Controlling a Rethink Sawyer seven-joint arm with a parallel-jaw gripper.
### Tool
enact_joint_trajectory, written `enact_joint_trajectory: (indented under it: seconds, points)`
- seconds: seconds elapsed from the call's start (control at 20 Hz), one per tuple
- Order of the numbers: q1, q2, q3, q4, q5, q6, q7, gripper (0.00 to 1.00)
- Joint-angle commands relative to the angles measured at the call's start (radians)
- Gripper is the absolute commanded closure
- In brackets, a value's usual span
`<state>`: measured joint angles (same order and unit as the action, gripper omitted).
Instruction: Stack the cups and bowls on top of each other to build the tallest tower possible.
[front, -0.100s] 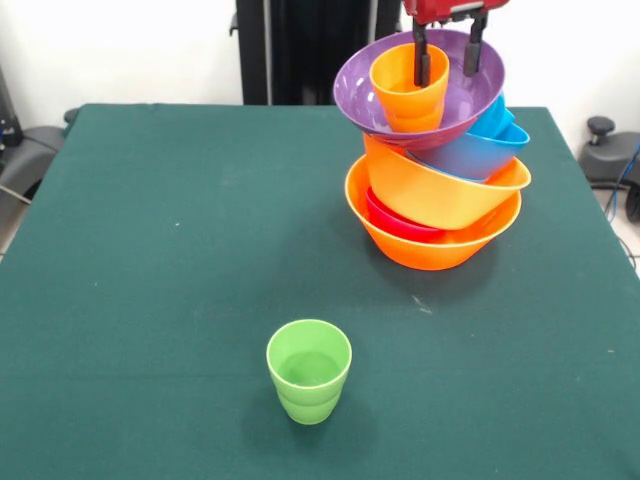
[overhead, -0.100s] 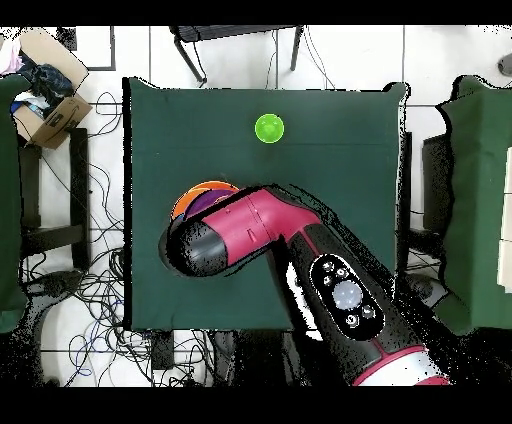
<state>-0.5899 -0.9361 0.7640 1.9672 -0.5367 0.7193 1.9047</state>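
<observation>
Cups and bowls of glossy plastic make up the leaning tower at the far right of the green tabletop. Judged from the look, every piece is light, stiff and slippery, so a cup is best taken by its rim, one finger inside and one outside.

From the bottom up, the pile shows a large orange bowl as base, a small red bowl nested in it, a second large orange bowl tilted above, blue bowls jutting out to the right, and a wide purple bowl tipped toward the camera. The orange tumbler cup sits inside the purple bowl.

The gripper hangs over the top with its jaws spread: one finger dips inside the orange cup, the other stands outside it over the purple bowl, not pinching the wall.

A green plastic tumbler cup stands upright, alone, well apart from the pile near the front edge. Overhead, the red and black arm hides most of the stack. Given the lean, any push could topple it.
</observation>
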Motion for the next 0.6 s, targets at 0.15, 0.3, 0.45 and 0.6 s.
enact_joint_trajectory:
  seconds: [0.15,0.3,0.45,0.6]
  points:
    - [0.005,0.003,-0.011,0.046,0.021,0.079,-0.062,0.00]
    - [-0.009,-0.039,0.005,0.056,0.046,0.112,-0.090,0.00]
    - [-0.044,-0.106,0.048,0.076,0.120,0.163,-0.136,0.00]
    - [-0.101,-0.199,0.118,0.065,0.230,0.247,-0.218,0.00]
